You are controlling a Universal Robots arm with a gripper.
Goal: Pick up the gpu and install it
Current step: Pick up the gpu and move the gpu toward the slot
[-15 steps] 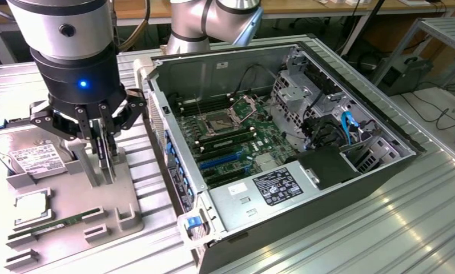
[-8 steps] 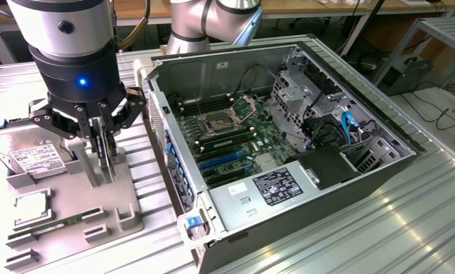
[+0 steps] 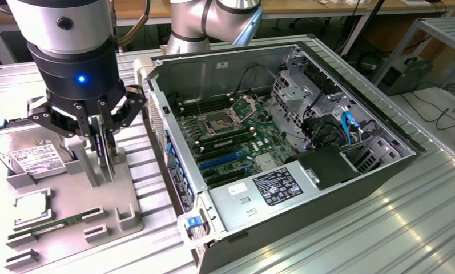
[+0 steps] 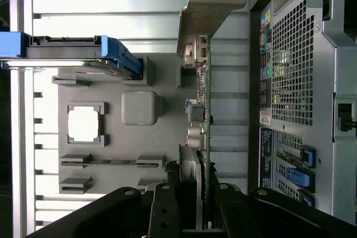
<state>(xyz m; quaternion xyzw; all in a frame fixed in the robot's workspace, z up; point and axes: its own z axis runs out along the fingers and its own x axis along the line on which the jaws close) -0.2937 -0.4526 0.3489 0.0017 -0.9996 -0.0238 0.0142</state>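
**Setting.** Ribbed aluminium bench (image 3: 410, 228) is carrying a grey holder tray (image 3: 128, 200) on the exterior view's left. An open computer case (image 3: 364, 182) is lying on its side on the exterior view's right, its motherboard (image 3: 227, 137) showing.

**Item: the gpu (image 4: 203, 98).**
- It is presenting itself edge-on as a thin, flat green board.
- A pale metal end bracket (image 4: 209, 4) is sitting at the end farthest from the wrist.
- Small metal connector housings are lining the edge behind the bracket.
- A ribbed block is standing out from one face, close to the fingers.

**Position.**
- The card is standing upright on its edge over the side of the holder tray nearest the case, between the tray's other parts and the case wall.
- Whether its lower edge is touching the tray cannot be told.

**Relation to the hand.**
- The gripper (image 4: 198, 190) is hanging directly above the card, in line with its length.
- The jaws are pinching the card, one dark finger pressing on each face at the end away from the bracket.
- In the exterior view the gripper (image 3: 101, 142) is covering the card's upper part, with the lower part showing beneath the fingertips.

**Neighbouring stock on the tray.** A hard drive (image 3: 29, 154), a processor chip (image 3: 31, 206) and a RAM stick (image 3: 56, 224) are lying apart from the card.
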